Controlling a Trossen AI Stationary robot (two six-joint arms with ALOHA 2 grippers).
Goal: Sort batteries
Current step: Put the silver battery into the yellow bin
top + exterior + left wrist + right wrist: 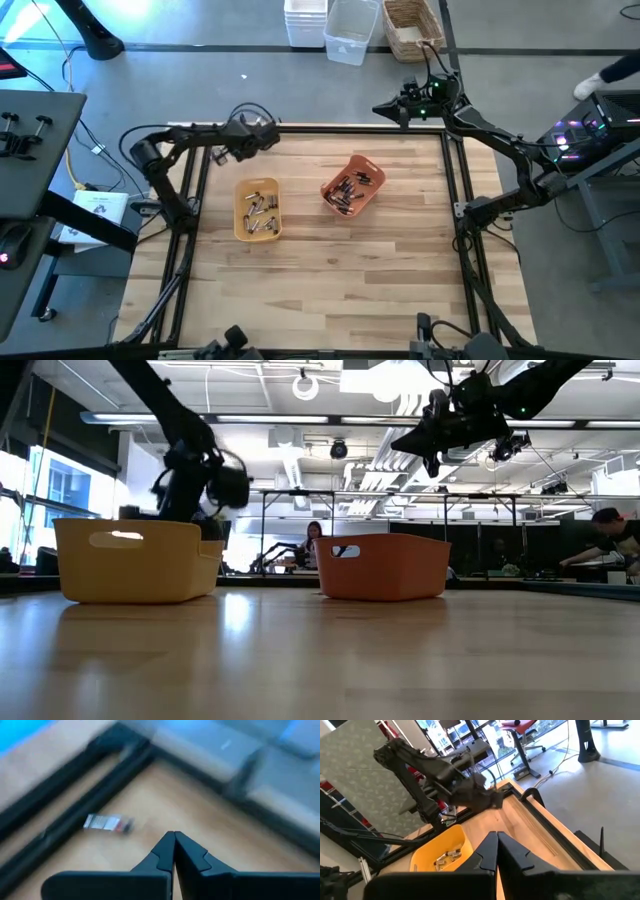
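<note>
Your left gripper [268, 133] hung above the far left corner of the pale, planked wooden table [320, 290], just beyond the yellow tray [257, 209]. Its two dark, angular fingertips [165, 851] were pressed flat together, with nothing between them. In the left wrist view, one battery [106, 823] lay alone on the bare wood close to the black metal frame rail [75, 815]: a small cylinder with a silvery, printed wrapper and a dark end.

Your right gripper [385, 108] was lifted high over the far edge of the table, beyond the orange tray [353, 186]. Its wedge-shaped fingertips [489, 851] also met along a thin seam, gripping nothing.

Both trays were smooth, oblong plastic tubs with rounded corners and a slot handle cut in the end wall. The yellow one held a loose scatter of grey batteries [260, 212]. The orange one held a denser heap of darker batteries [352, 190], lying at mixed angles. The trays sat well apart near the middle of the table.
</note>
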